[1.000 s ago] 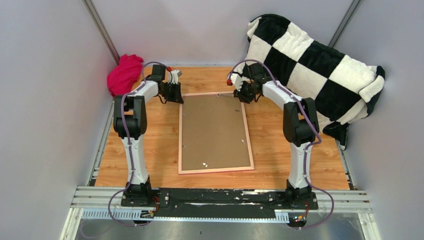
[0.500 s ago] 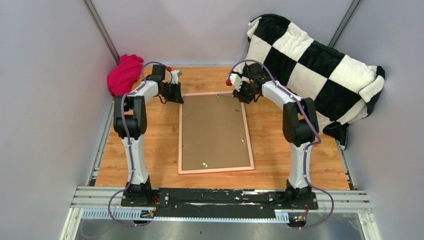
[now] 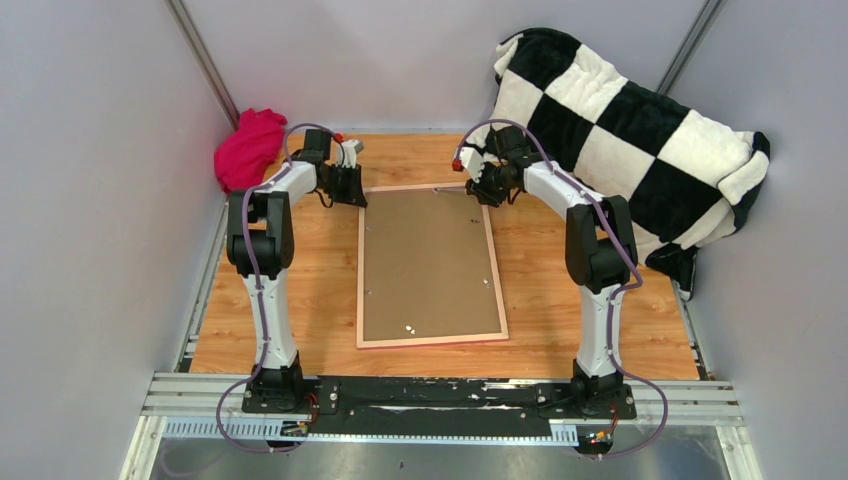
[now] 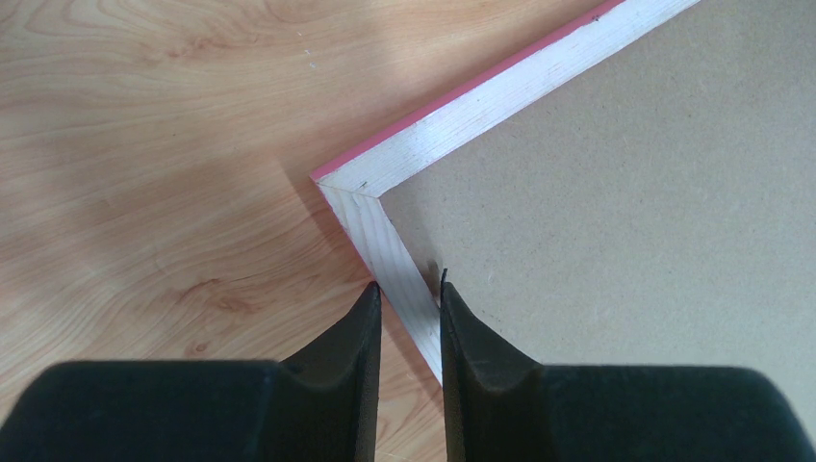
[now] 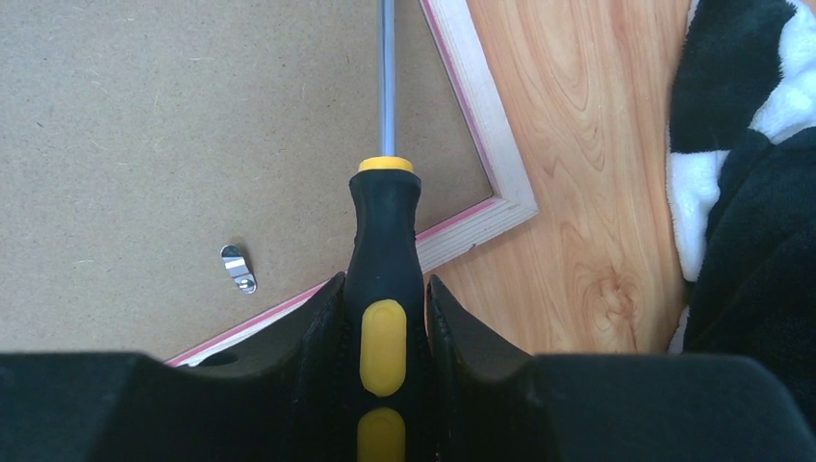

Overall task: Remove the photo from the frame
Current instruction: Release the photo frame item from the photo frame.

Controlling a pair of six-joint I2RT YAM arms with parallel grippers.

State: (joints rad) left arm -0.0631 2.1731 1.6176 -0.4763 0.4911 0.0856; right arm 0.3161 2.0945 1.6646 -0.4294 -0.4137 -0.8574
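Nothing has visibly moved since the earlier views: both arms sit as they did at the far end of the frame (image 3: 430, 340), which lies face down on the wooden table (image 3: 300, 300) with its brown backing board (image 3: 425, 260) uppermost. The left gripper (image 4: 408, 303) pinches the frame's left rail just near of the far left corner, one finger outside and one over the board. The right gripper (image 5: 382, 289) is clamped on the black and yellow handle of a screwdriver (image 5: 383, 231) at the far right corner, its shaft reaching over the board; the tip is out of view. A metal turn clip (image 5: 237, 267) sits beside the right rail. The photo is hidden, presumably under the board. It is probably thin, light and easily creased, so it is best taken by a bare edge once the clips are turned and the stiff board is lifted
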